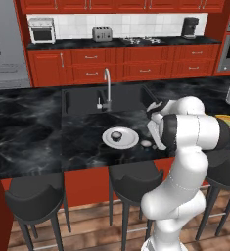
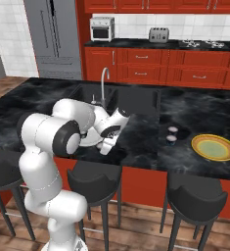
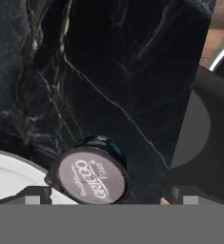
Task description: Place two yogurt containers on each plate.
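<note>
My hand [image 3: 106,198] is spread wide and grips nothing; a yogurt cup [image 3: 90,177] sits between my fingertips [image 3: 37,194], just beside the white plate [image 1: 128,139]. That plate carries another cup [image 1: 116,136]. The right base view alone shows two cups [image 2: 172,130] near the yellow plate [image 2: 214,147] on the surface [image 2: 195,110].

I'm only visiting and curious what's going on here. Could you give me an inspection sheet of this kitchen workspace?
Surface: black marble counter with sink.
Job's things: first cup on white plate; second cup on counter beside it; third cup and fourth cup on counter beside bare yellow plate.
Clutter: white cylindrical object on counter behind yellow plate.
Grippers: gripper open, over second cup.
Cables: nothing seen.
Surroundings: stools, red cabinets, toaster.
</note>
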### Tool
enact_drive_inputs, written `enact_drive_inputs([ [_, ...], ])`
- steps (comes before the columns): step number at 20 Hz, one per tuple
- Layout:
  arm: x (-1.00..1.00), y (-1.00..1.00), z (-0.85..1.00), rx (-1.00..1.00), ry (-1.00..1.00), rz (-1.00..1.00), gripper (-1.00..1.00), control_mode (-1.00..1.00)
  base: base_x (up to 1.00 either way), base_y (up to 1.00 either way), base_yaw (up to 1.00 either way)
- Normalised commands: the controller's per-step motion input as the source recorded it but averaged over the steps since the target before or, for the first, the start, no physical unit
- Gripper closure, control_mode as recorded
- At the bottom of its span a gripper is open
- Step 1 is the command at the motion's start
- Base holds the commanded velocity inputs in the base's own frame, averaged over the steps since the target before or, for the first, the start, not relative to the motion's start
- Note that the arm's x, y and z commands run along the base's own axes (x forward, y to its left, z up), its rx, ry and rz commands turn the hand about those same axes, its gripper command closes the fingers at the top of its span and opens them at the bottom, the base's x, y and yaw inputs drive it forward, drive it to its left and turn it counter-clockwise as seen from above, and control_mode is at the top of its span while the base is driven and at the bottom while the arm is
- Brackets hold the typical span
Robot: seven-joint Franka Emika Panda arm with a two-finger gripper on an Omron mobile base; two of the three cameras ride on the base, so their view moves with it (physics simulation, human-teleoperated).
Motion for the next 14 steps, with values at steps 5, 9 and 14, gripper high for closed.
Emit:
enact_drive_inputs([
  [5,0.14,0.0,-0.09,0.02,0.01,-0.05,-1.0,-1.0,0.0,0.0,0.0],
  [9,0.0,0.11,-0.1,0.02,0.03,-0.06,-1.0,-1.0,0.0,0.0,0.0],
  [14,0.0,0.18,-0.09,0.01,0.02,-0.07,-1.0,-1.0,0.0,0.0,0.0],
])
